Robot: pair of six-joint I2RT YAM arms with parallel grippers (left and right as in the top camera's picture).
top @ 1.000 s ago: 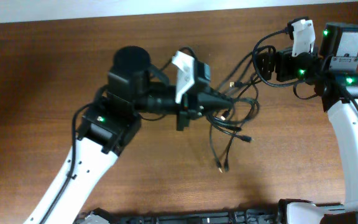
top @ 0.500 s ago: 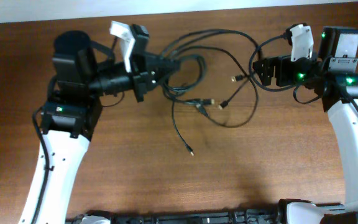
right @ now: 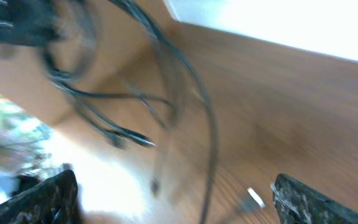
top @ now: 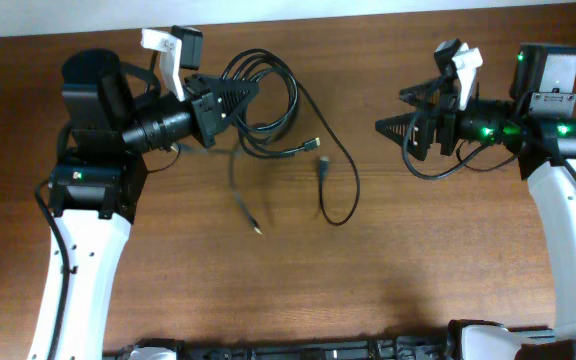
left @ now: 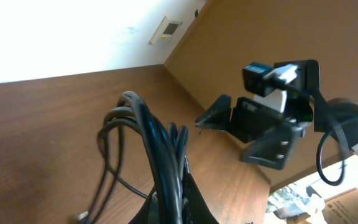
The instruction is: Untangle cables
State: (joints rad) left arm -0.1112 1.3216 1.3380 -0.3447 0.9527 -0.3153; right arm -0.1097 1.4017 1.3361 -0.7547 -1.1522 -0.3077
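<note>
**Left end effector clamped on the cable bundle, right one spread wide and empty**

The desk (top: 448, 250) is a broad, smooth surface of brown wood grain that fills almost the whole overhead view. Its far edge meets a plain white wall (top: 268, 12). Two arms reach in from the near side, each with a glossy white lower link and black, blocky joint housings. Both the left arm (top: 83, 260) and the right arm (top: 568, 230) are cut off by the bottom edge.

The left end effector (top: 248, 92) sits toward the far left of the desk. Its black, wedge-shaped fingers are pressed together on the cables (top: 273, 112). In the left wrist view the cords run as a tight sheaf down into the closed fingers (left: 194, 205), whose tips are cropped by the frame. The right end effector (top: 393, 112) is well apart at the far right, with its jaws spread fully and nothing between them. Its rough, dark finger pads (right: 42, 199) show only at the lower corners of the right wrist view.

The cables are thin, round, glossy black cords. Several of them form oval loops just beside the left fingertips.
- One strand trails toward the near side and ends in a metal-tipped plug (top: 258, 231).
- A longer strand sweeps right in an open hook and ends in a dark plug (top: 322, 166).

From above I cannot tell whether the loops rest on the desk or hang clear of it. The right wrist view is badly blurred, so the cords there are only smeared dark lines.
</note>
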